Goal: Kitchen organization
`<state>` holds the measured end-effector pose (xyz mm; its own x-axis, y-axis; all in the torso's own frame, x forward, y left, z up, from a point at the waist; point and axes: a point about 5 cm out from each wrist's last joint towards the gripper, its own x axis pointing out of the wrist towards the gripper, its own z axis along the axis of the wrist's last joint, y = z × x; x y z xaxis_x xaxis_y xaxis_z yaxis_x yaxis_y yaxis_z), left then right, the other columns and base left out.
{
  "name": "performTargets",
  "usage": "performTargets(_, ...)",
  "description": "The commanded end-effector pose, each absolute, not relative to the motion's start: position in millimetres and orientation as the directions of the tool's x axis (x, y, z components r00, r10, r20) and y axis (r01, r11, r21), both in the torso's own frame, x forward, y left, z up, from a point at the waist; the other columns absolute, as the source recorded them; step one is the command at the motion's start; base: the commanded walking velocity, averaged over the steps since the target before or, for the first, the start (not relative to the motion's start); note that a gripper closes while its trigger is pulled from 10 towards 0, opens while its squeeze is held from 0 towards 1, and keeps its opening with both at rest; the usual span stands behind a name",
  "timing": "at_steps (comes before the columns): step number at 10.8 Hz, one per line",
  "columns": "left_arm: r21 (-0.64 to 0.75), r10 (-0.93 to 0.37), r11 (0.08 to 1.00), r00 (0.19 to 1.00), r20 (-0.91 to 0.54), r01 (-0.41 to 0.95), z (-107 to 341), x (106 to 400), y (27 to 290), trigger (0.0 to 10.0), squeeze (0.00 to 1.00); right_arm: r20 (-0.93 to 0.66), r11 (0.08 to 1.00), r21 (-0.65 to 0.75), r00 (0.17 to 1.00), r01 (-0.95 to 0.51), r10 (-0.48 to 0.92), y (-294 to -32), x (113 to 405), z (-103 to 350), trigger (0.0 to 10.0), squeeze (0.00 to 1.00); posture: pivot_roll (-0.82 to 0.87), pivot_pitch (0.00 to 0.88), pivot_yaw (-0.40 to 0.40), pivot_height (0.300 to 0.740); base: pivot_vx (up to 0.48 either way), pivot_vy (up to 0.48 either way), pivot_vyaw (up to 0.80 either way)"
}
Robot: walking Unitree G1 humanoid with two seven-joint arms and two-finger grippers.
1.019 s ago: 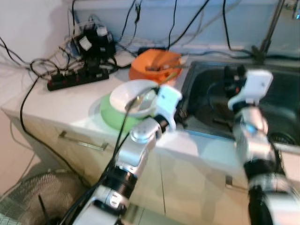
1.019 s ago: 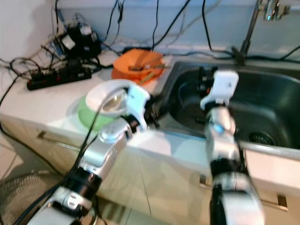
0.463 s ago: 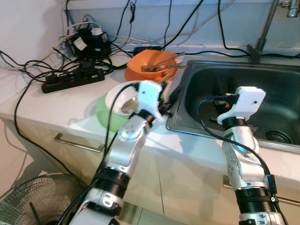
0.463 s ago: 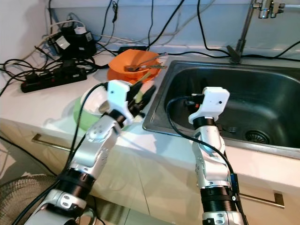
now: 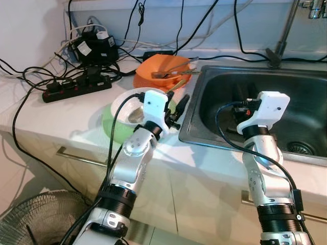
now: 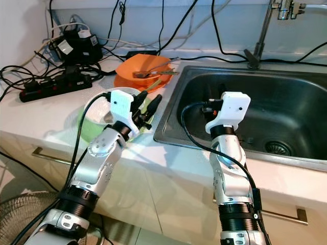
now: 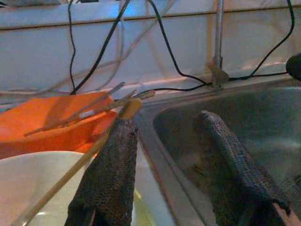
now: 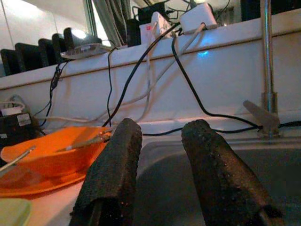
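Note:
A white bowl (image 5: pixel 130 104) sits on a green plate (image 5: pixel 110 126) on the counter, with a wooden stick (image 7: pixel 94 148) leaning out of it. Behind it an orange bowl (image 5: pixel 158 76) holds several utensils (image 5: pixel 176 71). My left gripper (image 5: pixel 176 106) hovers open at the white bowl's right rim, by the sink (image 5: pixel 301 102) edge, with nothing between its fingers (image 7: pixel 110 174); the stick passes beside one finger. My right gripper (image 5: pixel 239 104) is held open and empty over the sink basin; its fingers (image 8: pixel 115 165) point toward the back wall.
A black power strip (image 5: pixel 76 86), adapters and many cables crowd the counter's back left. The faucet (image 5: pixel 283 30) rises behind the sink, whose drain (image 5: pixel 299 148) is at the right. A floor fan (image 5: pixel 36 224) stands below left, and drawer handles (image 5: pixel 82 155) line the cabinet front.
The view has steadied after a blurred shift. My left gripper has drawn slightly left toward the white bowl. The right gripper holds over the sink as it did half a second ago.

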<state>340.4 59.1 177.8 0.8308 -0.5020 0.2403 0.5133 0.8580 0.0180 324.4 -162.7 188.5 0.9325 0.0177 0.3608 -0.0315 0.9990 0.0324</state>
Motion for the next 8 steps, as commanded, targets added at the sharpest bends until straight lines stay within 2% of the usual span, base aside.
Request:
performTargets(1, 0.02, -0.462, 0.882, 0.858, 0.222, 0.47, 174.7, 341.7, 72.3, 10.0, 0.0, 0.379, 0.999, 0.03, 0.925, -0.045, 0.03, -158.4, 324.6, 196.0, 10.0, 0.0, 0.04, 0.0, 0.14, 0.74, 0.0, 0.0, 0.0)
performTargets(8, 0.017, -0.341, 0.938, 0.916, 0.209, 0.345, 176.1, 329.2, 117.7, 10.0, 0.0, 0.378, 0.999, 0.024, 0.925, -0.041, 0.029, -163.1, 329.9, 199.7, 10.0, 0.0, 0.06, 0.0, 0.123, 0.74, 0.0, 0.0, 0.0)
